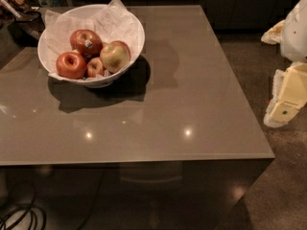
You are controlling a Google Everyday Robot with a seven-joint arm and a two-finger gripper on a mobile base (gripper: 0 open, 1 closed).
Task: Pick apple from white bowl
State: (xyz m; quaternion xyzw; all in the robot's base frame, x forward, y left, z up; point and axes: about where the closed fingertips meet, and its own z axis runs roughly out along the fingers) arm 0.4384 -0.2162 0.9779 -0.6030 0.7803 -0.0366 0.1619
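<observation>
Apple (114, 56), pale yellow-green, rests among red apples (71, 64) in the white bowl (103, 83) on your table (192, 104). Your gripper (283, 107) hangs beyond the table's right edge; it is released.

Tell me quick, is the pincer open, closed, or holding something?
Pincer: open. It sits beyond the right edge of the table, apart from the white bowl, where the yellow-green apple lies.
</observation>
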